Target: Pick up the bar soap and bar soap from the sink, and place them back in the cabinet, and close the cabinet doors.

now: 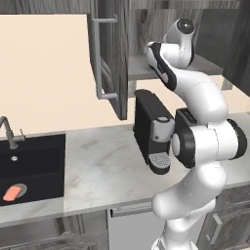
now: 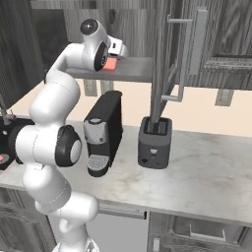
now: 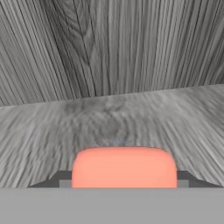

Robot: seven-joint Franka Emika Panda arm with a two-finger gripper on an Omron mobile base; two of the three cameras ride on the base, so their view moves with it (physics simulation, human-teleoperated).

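One bar soap [image 1: 14, 192] is left lying in the sink [image 1: 44, 166] at far left; rightward, the second bar soap [image 2: 111, 64] is held clamped in the gripper [image 2: 117, 55] over the cabinet shelf [image 2: 133, 74]. It should be lowered flat before being released.

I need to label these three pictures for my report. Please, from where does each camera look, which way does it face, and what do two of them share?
Left base view: behind the arm's left, facing the counter, sink and open cabinet doors; arm at right.
Right base view: behind its right, facing toaster and shelf; arm at left.
Hand view: on the hand, along the pincer holding a bar soap over the cabinet shelf.
Both base views share the coffee machine.
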